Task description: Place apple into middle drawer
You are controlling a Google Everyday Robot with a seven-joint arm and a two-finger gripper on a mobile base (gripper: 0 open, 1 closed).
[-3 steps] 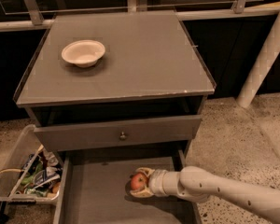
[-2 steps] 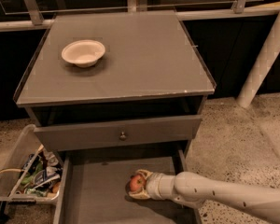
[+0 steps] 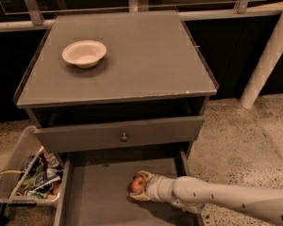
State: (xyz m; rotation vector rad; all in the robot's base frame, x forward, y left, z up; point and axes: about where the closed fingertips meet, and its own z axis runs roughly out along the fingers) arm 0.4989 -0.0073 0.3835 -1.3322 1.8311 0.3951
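Observation:
The small red apple (image 3: pixel 137 184) with yellowish patches sits between the fingers of my gripper (image 3: pixel 140 186). The gripper is opening around it, low over the floor of the middle drawer (image 3: pixel 96 194). That drawer is a wide dark-grey tray pulled out at the bottom of the cabinet. The apple is in the drawer's right half. I cannot tell whether it touches the floor. My white arm (image 3: pixel 226 202) reaches in from the lower right over the drawer's right wall.
Above the open drawer is a closed grey drawer with a round metal knob (image 3: pixel 124 137). A shallow white bowl (image 3: pixel 84 53) stands on the cabinet top (image 3: pixel 146 55). A clear plastic bin of packets (image 3: pixel 26 175) sits on the floor at left. A white pole (image 3: pixel 266 55) stands at right.
The gripper with the apple has shifted slightly left and lower in the drawer. The arm has dropped a little with it. Bowl and drawers have not moved.

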